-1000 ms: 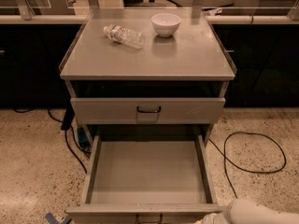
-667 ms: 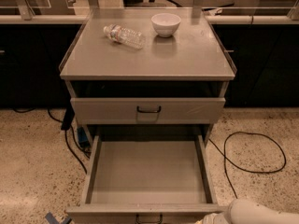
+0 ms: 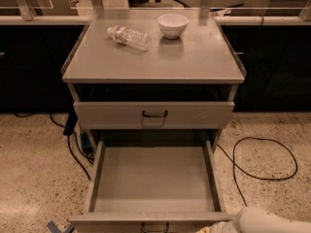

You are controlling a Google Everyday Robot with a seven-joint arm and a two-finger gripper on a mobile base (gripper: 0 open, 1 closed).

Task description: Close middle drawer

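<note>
The middle drawer (image 3: 154, 178) is pulled far out of the grey cabinet toward the camera, and its deep tray is empty. Its low front panel (image 3: 121, 219) runs along the bottom edge of the view, with a small dark bar handle (image 3: 155, 225) at centre. My white arm (image 3: 272, 221) enters from the bottom right corner. The gripper (image 3: 219, 227) is at the arm's end, right by the right end of the front panel and mostly cut off by the frame edge.
Above the open drawer, another grey drawer front (image 3: 154, 114) with a dark handle sits nearly flush. The cabinet top (image 3: 194, 57) carries a lying plastic bottle (image 3: 128, 36) and a white bowl (image 3: 172, 25). Black cables (image 3: 265, 159) loop on the speckled floor on both sides.
</note>
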